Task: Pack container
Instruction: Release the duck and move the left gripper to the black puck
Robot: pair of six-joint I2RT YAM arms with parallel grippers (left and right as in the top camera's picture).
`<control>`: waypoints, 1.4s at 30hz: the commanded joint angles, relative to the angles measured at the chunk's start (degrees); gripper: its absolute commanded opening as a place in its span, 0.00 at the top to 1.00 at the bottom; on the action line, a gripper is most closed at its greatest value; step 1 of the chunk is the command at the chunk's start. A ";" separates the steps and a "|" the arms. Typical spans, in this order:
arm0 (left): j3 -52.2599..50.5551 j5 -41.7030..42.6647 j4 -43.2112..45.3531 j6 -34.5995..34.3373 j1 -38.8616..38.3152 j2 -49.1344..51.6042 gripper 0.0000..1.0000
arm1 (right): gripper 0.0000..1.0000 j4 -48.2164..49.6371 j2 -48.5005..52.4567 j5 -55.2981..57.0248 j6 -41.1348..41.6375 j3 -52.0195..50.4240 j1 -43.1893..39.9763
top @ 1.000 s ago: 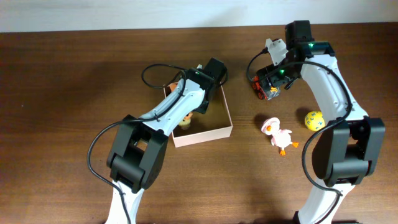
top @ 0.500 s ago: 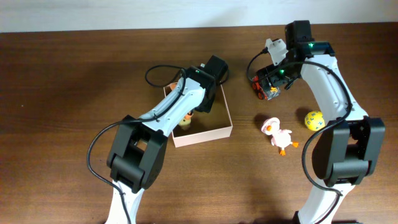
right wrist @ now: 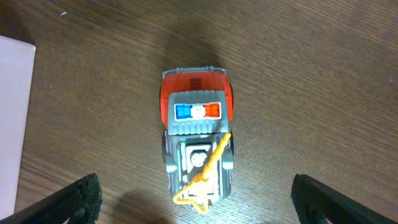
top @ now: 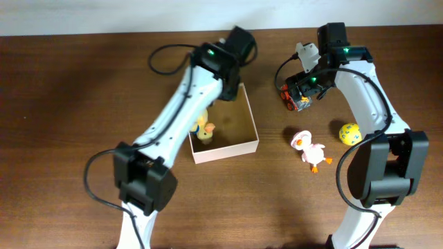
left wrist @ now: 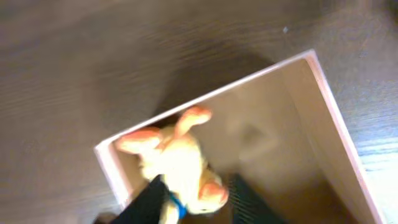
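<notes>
Left fingers (left wrist: 144, 202) now apart, risen off yellow toy (top: 203, 129) in container (top: 225, 151) — right fingers (right wrist: 78, 196) unmoved, wide over car (right wrist: 198, 146).

The left arm (top: 185, 105) has swung up and back out of the container (top: 252, 126), and its wrist now hangs over the box's far edge, nearer the back edge of the table (top: 69, 104). The left gripper (left wrist: 194, 193), clamped a second ago, has spread its jaws. The yellow toy (top: 203, 129) the arm was covering still lies only partly in sight by the container's left wall, near its front-left corner.
</notes>
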 commanded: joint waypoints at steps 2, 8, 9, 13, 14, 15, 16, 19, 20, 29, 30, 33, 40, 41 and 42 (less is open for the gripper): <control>4.44 -0.50 -6.03 -9.42 7.39 -6.99 0.33 | 0.01 -0.02 -0.22 -0.68 -0.20 -0.07 0.28; 4.42 5.81 -15.96 -14.84 17.68 -9.22 0.33 | 0.01 -0.02 -0.22 -0.68 -0.17 -0.07 0.28; 4.22 7.30 -17.27 -14.80 18.95 -9.20 0.33 | 0.01 -0.02 -0.22 -0.68 -0.20 -0.07 0.28; 0.94 7.82 -20.59 -10.86 23.06 -9.20 0.31 | 0.01 -0.02 -0.22 -0.68 -0.20 -0.07 0.28; -0.26 7.85 -20.57 -10.21 23.41 -9.20 0.30 | 0.01 -0.02 -0.22 -0.68 -0.20 -0.07 0.28; -1.44 7.87 -20.50 -9.73 23.61 -9.20 0.30 | 0.01 0.00 -0.22 -0.68 -0.20 -0.07 0.28; -4.04 7.93 -19.45 -8.79 23.67 -9.22 0.29 | 0.01 -0.02 -0.22 -0.68 -0.20 -0.07 0.28; -7.69 8.24 -17.18 -7.04 23.67 -9.33 0.29 | 0.01 -0.02 -0.22 -0.68 -0.17 -0.07 0.28; -8.74 8.61 -16.28 -5.95 23.67 -9.33 0.29 | 0.01 -0.02 -0.22 -0.68 -0.20 -0.07 0.28; -22.49 13.29 -7.15 -0.57 28.50 -9.33 0.25 | 0.01 0.00 -0.22 -0.68 -0.20 -0.07 0.28; -23.85 14.23 -6.21 0.81 29.27 -9.33 0.23 | 0.01 -0.02 -0.22 -0.68 -0.20 -0.07 0.28; -28.13 14.53 -4.07 1.81 31.28 -9.33 0.23 | 0.02 0.00 -0.22 -0.68 -0.20 -0.07 0.28; -35.43 19.04 2.27 6.49 30.73 -9.33 0.23 | 0.01 -0.02 -0.22 -0.68 -0.17 -0.07 0.28; -36.50 19.30 2.64 6.49 30.64 -9.33 0.22 | 0.01 -0.02 -0.22 -0.68 -0.20 -0.07 0.28; -37.83 19.21 2.91 6.49 30.60 -9.33 0.23 | 0.01 -0.02 -0.22 -0.70 -0.20 -0.07 0.28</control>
